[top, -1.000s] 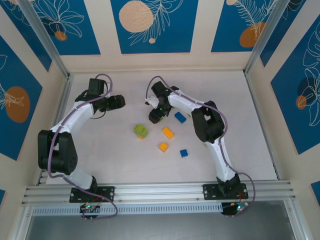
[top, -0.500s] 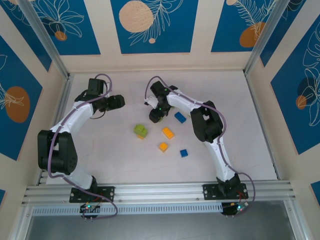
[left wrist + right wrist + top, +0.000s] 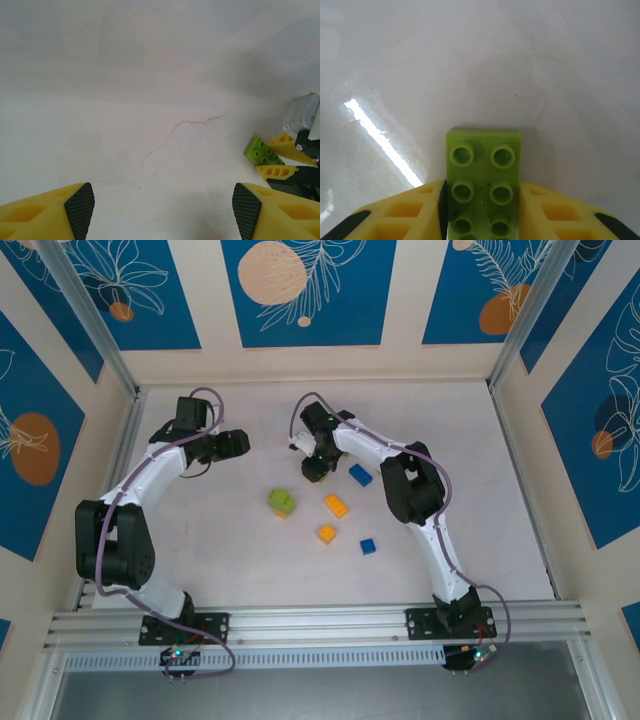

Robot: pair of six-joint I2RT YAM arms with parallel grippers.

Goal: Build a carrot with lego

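Lime green brick [image 3: 483, 185] between right jaws shows studs in wrist view.

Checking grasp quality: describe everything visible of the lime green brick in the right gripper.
The lime green brick is glossy plastic, two studs wide, three stud rows showing. The right gripper is shut on it, yellow fingers pressing both long sides, its far end sticking out over the white table. Table contact unclear.

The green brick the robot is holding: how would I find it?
Start on the white table, at the right arm reaching toward the back middle. At its tip, the right tool pinches a lime green brick between yellow fingers. The other green brick lies loose nearer the front, on top of an orange brick.
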